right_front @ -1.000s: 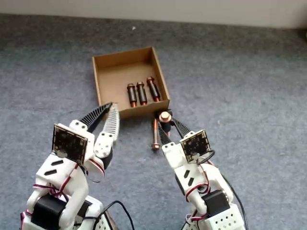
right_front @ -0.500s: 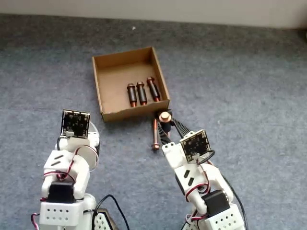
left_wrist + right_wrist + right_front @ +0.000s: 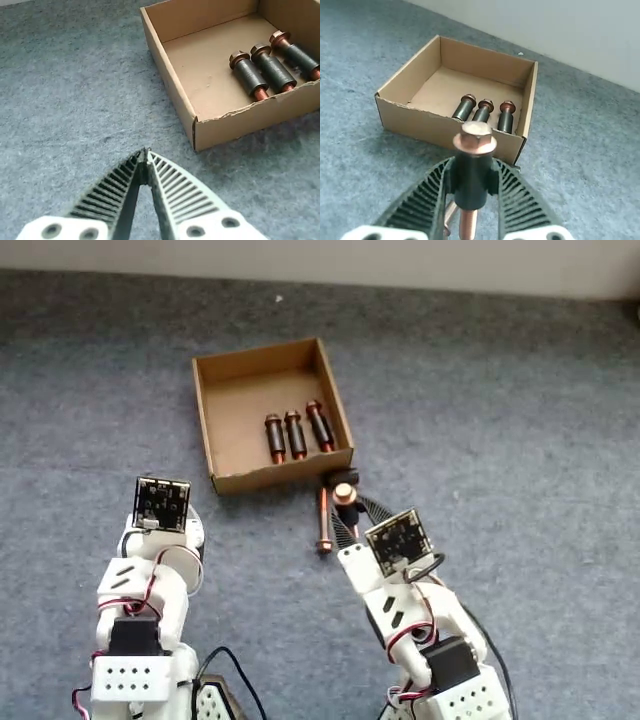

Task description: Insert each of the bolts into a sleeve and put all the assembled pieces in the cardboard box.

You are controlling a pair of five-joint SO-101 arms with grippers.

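Note:
The cardboard box (image 3: 203, 410) holds three black sleeves with copper bolts in them (image 3: 297, 434), lying side by side near its front right corner. My right gripper (image 3: 345, 510) sits just in front of that corner, shut on a fourth black sleeve with a bolt through it (image 3: 471, 172), held upright with the hex head on top. A bare copper bolt (image 3: 323, 520) lies on the carpet beside this gripper. My left gripper (image 3: 146, 156) is shut on nothing, well back from the box's front wall (image 3: 250, 120). The left arm (image 3: 160, 540) stands folded at the lower left.
Grey carpet covers the whole table. A pale wall runs along the far edge behind the box (image 3: 420, 122). Open carpet lies to the left and right of the box and between the two arms.
My left arm has pulled back from the box's front wall and its fingers, spread a second ago, are now together. The right gripper has shifted slightly with the sleeved bolt.

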